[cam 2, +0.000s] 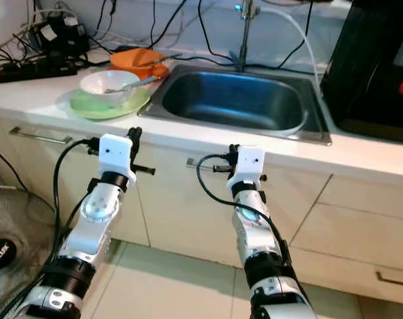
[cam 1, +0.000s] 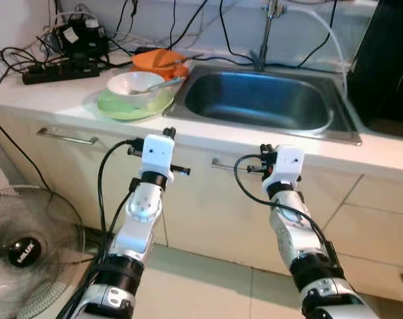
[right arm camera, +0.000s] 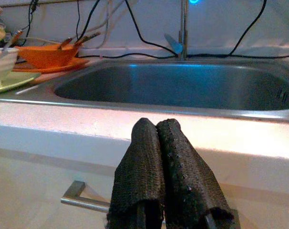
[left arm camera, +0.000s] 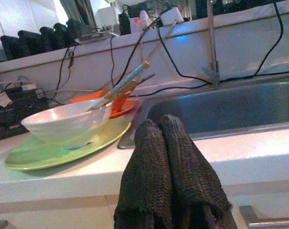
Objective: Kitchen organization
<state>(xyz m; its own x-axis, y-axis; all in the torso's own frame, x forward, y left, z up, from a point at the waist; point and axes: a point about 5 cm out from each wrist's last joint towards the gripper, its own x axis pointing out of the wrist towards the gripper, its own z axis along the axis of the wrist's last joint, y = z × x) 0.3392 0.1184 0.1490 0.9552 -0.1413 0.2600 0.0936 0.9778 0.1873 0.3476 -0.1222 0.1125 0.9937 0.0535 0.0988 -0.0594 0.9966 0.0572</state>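
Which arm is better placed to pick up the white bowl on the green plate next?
Probably the left. The left gripper, shut, faces the white bowl on the green plate by the sink. The right gripper, also shut, faces the basin instead.

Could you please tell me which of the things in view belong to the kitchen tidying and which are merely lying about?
For the job:
white bowl with spoon, on the green plate
orange bowl
sink
left claw and right claw, both shut

Lying about:
power strip and cables
fan
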